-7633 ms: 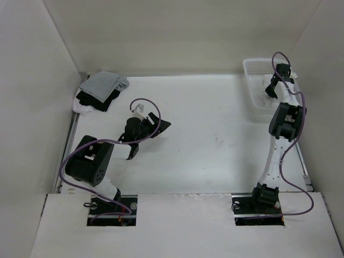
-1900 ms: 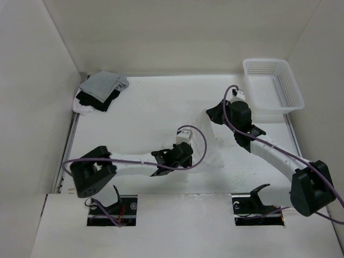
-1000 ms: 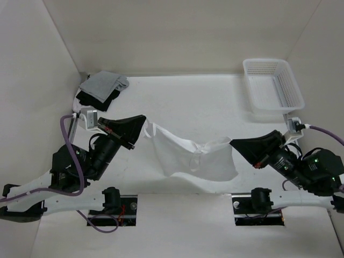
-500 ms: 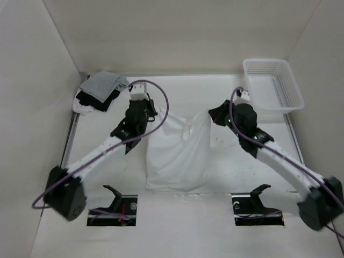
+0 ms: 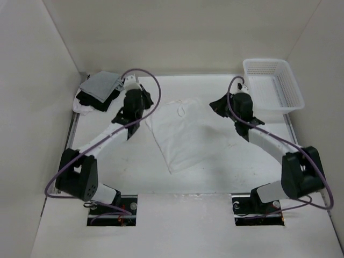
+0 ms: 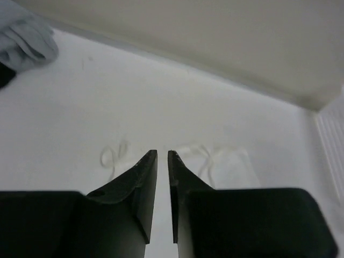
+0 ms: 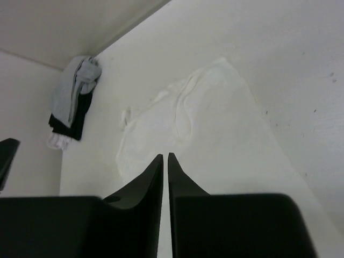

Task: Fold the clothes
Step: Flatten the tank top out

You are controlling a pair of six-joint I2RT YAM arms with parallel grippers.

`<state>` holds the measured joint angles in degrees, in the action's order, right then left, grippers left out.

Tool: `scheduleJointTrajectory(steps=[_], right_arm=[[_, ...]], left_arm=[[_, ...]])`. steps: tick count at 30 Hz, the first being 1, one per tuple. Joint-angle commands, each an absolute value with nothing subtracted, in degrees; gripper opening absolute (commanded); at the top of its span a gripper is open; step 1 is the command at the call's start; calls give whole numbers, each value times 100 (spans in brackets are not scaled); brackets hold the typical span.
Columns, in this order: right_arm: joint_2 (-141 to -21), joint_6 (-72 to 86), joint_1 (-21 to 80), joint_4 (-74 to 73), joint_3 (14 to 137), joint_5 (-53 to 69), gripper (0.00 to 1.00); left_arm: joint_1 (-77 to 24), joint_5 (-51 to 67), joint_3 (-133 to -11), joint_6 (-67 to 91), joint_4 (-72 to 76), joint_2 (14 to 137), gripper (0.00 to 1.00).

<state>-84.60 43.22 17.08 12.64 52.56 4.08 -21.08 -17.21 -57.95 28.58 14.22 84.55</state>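
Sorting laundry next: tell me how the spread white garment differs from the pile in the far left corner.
The white garment lies spread flat, one piece; the pile is several pieces heaped together. The garment is all white with thin string straps; the pile mixes grey, black and white. Both are soft cloth lying loose.

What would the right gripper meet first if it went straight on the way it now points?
Most likely the garment: it lies just beyond the right gripper, in line with it. Depth is unclear, so this is a judgement.
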Motion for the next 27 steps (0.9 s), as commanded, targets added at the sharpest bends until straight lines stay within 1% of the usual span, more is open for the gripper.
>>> scheduleJointTrajectory(steps=[1, 3, 4, 6, 8, 11, 16, 20, 25, 27], right_arm=[[-7710, 4368, 2103, 1714, 4432, -8, 1], [-7236, 4316, 2402, 1653, 4019, -175, 0], [-7033, 4281, 2525, 1635, 3869, -263, 0], [-6489, 4219, 2842, 1513, 3552, -517, 1], [-6093, 4166, 3071, 1284, 3402, -641, 3], [-5661, 4052, 3282, 1029, 3235, -685, 5], [-5449, 4017, 3660, 853, 2989, -721, 7], [-5432, 4069, 3924, 879, 2804, -835, 9], [-5528, 4122, 4108, 984, 2733, -905, 11], [-5633, 4131, 4144, 1063, 2733, -897, 12]], left_arm=[[-2893, -2055, -4557, 3085, 1249, 7938, 7], [-3359, -2450, -3888, 3225, 846, 7508, 1], [-3536, -2557, -3641, 3313, 731, 7323, 0], [-3896, -2610, -2922, 3776, 545, 6718, 0], [-4038, -2523, -2533, 4190, 606, 6444, 0], [-3977, -2470, -2408, 4315, 887, 6660, 2], [-3687, -2057, -2873, 4228, 1730, 7873, 3], [-3362, -1942, -3374, 4157, 1934, 8630, 3], [-2800, -1986, -4489, 3947, 1934, 9824, 3], [-2519, -1951, -5217, 3841, 1890, 10394, 3]])
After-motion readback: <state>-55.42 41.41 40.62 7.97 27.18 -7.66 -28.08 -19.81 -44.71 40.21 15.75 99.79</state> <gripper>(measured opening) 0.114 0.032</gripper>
